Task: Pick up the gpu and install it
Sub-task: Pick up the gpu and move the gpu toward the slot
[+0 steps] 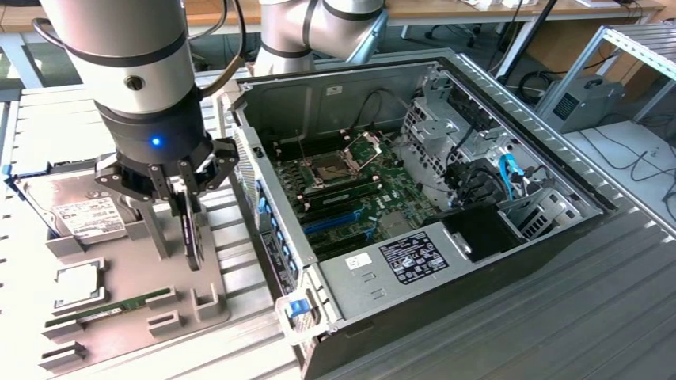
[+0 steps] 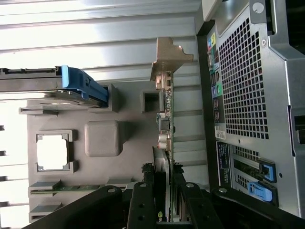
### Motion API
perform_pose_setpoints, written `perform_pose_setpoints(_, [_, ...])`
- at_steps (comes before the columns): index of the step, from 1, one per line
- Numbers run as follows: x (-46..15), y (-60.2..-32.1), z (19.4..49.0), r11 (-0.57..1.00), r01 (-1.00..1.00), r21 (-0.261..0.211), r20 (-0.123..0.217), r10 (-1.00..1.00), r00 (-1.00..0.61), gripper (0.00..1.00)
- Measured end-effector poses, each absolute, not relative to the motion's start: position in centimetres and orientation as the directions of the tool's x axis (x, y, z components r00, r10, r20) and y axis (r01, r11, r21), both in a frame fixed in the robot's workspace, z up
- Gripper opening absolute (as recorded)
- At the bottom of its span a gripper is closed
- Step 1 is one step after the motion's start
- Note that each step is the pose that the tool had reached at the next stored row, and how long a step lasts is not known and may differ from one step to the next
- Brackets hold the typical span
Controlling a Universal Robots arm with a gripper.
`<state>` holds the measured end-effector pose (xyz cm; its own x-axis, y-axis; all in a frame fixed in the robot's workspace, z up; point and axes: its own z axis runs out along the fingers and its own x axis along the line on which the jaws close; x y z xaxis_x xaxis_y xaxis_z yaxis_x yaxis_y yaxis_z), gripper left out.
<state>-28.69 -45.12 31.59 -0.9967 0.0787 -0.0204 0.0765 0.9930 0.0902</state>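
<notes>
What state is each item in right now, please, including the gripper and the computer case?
gripper: shut on the gpu.
gpu: upright on edge, held over the grey tray.
computer case: open, interior exposed.
hard drive: lying flat on the tray.
memory stick: lying in its tray slot.

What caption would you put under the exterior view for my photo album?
The tool grips the gpu on edge at the gray tray, beside the open computer case.

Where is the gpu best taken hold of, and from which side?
Grip the gpu along its upper long edge, coming down from above, with one of the fingers on each flat face. It stands upright on edge at the grey tray, so its thin top is free.
</notes>
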Motion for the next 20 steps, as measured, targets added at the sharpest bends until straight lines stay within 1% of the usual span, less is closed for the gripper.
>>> perform_pose_setpoints(20, [-28.69, -45.12, 32.08, 0.993, 0.077, 0.095, -0.020, 0.079, -0.997, 0.26])
